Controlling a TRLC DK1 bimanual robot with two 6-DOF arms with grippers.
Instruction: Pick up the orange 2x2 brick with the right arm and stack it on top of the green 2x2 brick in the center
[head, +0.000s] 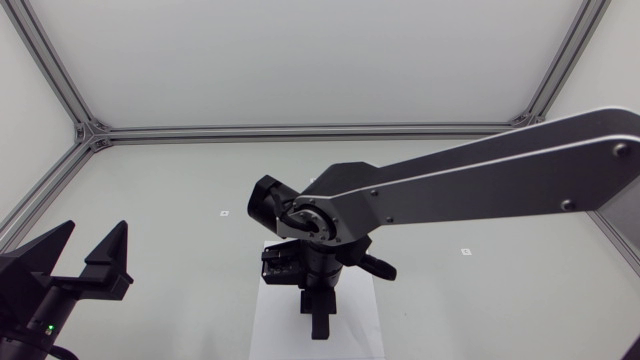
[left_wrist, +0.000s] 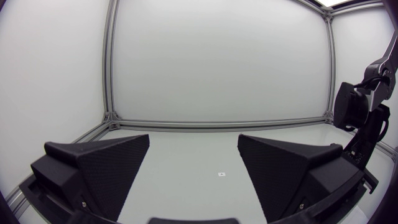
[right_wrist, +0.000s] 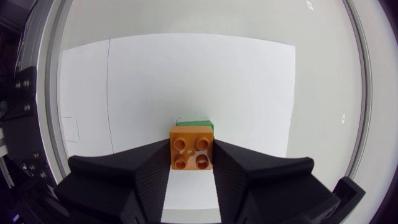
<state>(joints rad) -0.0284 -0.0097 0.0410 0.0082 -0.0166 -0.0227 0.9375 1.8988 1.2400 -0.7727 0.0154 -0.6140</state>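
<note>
Two arms are in view over the pale grey table. At the left, the matte black left gripper is raised well above the surface near the table's left edge. Its broad wedge-shaped fingers are spread wide with nothing between them. In the left wrist view a small square white marker lies on the table ahead of the gap.

At the centre, a white rectangular paper sheet lies flat on the table. The silver-grey right arm enters from the right edge and reaches across to it, wrist turned downward. The matte black right gripper is above the sheet.

In the right wrist view the right gripper is clenched on the orange plastic 2x2 brick. One finger presses each of two opposite sides, and the four studs face the camera. The green plastic 2x2 brick shows only as a narrow strip just beyond the orange 2x2 brick, on the sheet. The orange body covers the rest of it.

It cannot be told whether the orange brick touches the green one or hangs above it. In the head view both bricks are hidden beneath the right arm's wrist. The left gripper's base is cut off by the lower edge of the head view.
</note>
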